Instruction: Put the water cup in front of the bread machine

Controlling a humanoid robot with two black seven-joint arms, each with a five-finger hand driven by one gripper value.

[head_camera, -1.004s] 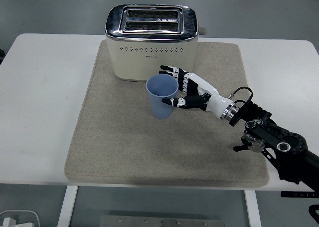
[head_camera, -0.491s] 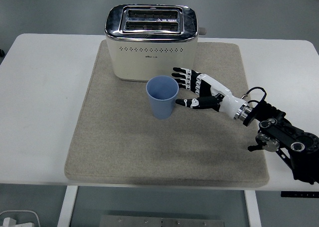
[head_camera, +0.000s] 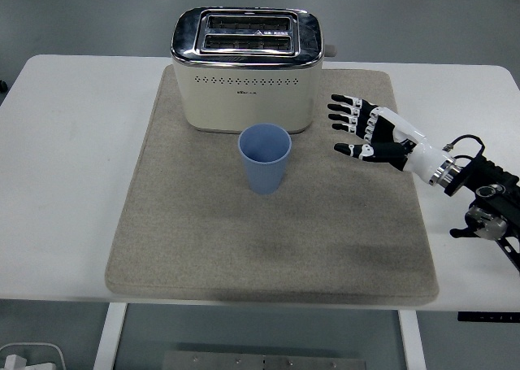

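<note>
A light blue water cup stands upright and open-mouthed on a beige felt mat, just in front of the cream and chrome bread machine, slightly right of that machine's middle. From this high angle the cup's rim overlaps the machine's lower front edge, so whether the 2 touch cannot be told. The bread machine sits at the mat's far edge, its 2 top slots facing up and a small lever knob showing at its right side. The mat covers most of the white table, leaving bare strips at the left, right and far sides. The right hand hangs over the right part of the mat, well apart from the cup, with nothing in its grasp; its fingers are spread and stretched out toward the left, the thumb held a little below them, palm turned roughly toward the cup. Its white wrist leads back to the black arm, which enters from the right edge near the table's right side. The cup's inside looks empty as far as the view reaches.
</note>
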